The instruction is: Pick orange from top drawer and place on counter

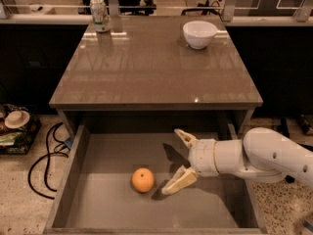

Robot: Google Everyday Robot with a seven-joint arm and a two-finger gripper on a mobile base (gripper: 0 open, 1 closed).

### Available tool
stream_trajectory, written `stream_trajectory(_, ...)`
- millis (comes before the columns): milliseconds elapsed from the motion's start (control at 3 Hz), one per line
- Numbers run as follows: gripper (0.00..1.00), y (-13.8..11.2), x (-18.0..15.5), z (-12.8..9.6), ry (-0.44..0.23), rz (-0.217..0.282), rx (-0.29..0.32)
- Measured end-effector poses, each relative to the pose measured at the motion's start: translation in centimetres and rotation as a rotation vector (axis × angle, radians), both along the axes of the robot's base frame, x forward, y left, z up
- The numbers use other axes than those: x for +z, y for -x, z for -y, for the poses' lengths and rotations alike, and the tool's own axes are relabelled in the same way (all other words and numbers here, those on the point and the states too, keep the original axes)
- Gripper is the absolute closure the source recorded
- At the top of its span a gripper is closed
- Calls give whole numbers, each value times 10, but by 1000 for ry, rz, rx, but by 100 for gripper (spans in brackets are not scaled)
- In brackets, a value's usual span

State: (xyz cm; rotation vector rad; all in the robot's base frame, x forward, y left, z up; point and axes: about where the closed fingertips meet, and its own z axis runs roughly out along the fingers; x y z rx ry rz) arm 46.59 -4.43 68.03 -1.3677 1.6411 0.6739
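The orange (143, 179) lies on the flat bottom of the open top drawer (98, 155), left of centre and toward the front. My gripper (173, 160) is inside the drawer, just right of the orange, with its two cream fingers (178, 181) spread wide and pointing left toward the fruit. It holds nothing. The lower fingertip is close beside the orange and apart from it. The glossy counter (151, 67) lies above and behind the drawer.
A white bowl (199, 34) stands at the counter's back right and a drink can (100, 14) at its back left. Black cables (44, 155) and clutter lie on the floor to the left. The white arm (264, 158) enters from the right over the drawer wall.
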Motion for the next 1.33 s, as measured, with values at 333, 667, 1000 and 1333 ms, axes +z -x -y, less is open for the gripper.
stream_trajectory(333, 0, 1, -23, -20, -55, -3, 41)
stream_trajectory(667, 0, 2, -40, -36, -93, -4, 83)
stream_trajectory(1000, 0, 5, -51, -51, -132, -6, 129)
stream_trajectory(1333, 0, 7, -55, -68, -142, -1, 177)
